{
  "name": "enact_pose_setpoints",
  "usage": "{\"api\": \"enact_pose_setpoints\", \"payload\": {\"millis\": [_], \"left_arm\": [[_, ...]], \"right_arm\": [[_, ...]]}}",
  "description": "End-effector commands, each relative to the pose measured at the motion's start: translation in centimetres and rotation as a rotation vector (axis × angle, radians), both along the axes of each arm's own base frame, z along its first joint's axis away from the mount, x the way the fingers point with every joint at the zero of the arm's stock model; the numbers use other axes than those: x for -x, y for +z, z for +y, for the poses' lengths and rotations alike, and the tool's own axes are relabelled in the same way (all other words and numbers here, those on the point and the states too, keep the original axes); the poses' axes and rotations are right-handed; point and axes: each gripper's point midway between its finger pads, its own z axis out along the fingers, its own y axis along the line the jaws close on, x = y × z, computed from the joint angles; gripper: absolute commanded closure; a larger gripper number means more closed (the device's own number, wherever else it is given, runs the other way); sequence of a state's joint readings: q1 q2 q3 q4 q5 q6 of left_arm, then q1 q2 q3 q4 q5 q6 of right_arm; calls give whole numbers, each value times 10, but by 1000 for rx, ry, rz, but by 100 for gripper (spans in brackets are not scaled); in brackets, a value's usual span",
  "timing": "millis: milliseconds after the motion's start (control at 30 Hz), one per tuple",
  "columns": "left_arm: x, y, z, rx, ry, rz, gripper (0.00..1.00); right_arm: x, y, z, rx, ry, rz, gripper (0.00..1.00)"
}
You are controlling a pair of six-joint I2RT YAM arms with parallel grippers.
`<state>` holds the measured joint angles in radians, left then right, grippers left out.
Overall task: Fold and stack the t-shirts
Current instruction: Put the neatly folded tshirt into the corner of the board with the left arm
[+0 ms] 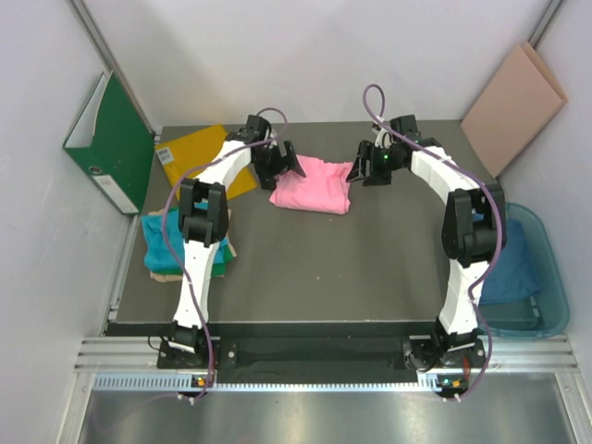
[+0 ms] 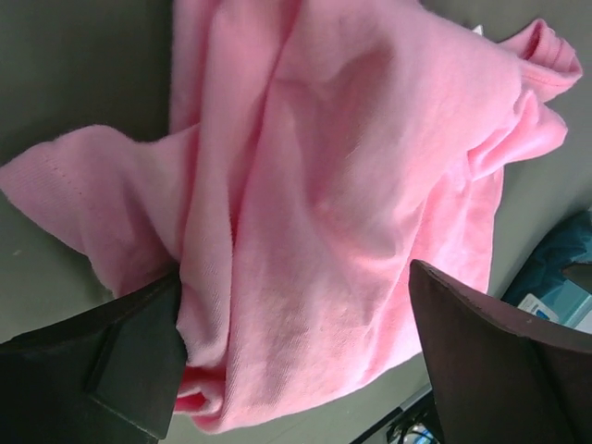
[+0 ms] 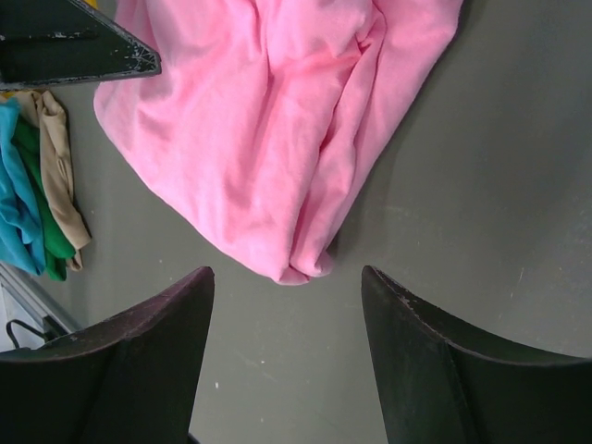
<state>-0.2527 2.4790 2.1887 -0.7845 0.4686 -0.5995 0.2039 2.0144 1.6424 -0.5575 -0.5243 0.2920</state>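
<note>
T-shirts: four counted, with folding in hand on one of them.

- Pink shirt (image 1: 312,183): one. It lies at the far middle of the surface (image 1: 370,268), gathered into a rough rectangle. It is creased, with a loose sleeve at its left edge. Judged part-folded and not yet stacked.
- Teal shirt (image 1: 166,236): one, in the pile at the left edge. Judged done.
- Green shirt (image 3: 42,213): one, a strip showing in the same pile beside the teal.
- Tan cloth (image 3: 60,166): one, also in that pile. Whether it is a shirt I cannot tell.
- Blue shirt (image 1: 513,268): one, lying loose in the bin (image 1: 555,277) at the right, off the surface. Judged untouched.
- Left fingers (image 2: 120,370): one pair, spread wide over the pink shirt's left edge, gripping nothing.
- Right fingers (image 3: 444,370): one pair, part open above the shirt's right corner, gripping nothing.
- Yellow sheet (image 1: 199,153): one, far left.
- Binder (image 1: 116,148): one, against the left wall.

Left to do: finish the pink, add it to the pile, then fold the blue.
</note>
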Motion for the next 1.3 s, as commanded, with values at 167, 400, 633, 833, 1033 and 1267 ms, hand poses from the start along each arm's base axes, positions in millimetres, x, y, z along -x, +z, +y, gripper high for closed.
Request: {"api": "enact_pose_setpoints", "payload": {"millis": [167,400,633,833,1033,1267], "left_arm": [[52,-59,-38,14,-181,168,84],[102,-60,-2,-159,-214,249,100],[129,10,65,-341,-152,225,100],[153,61,100,-405,-70,203,100],[164,115,118,-423,49,119,100],[190,149,149,-474,194,91,100]], "right_arm": [[-9,35,-9,-34,-24,-98,35],[-14,51,-25,-39,-69,-129,35],[-4,58,-31,-31,-93,-137,35],[7,58,-31,-33,-83,-135,35],[16,55,-29,-45,-48,-118,35],[37,52,-26,-64,-8,-99,35]]}}
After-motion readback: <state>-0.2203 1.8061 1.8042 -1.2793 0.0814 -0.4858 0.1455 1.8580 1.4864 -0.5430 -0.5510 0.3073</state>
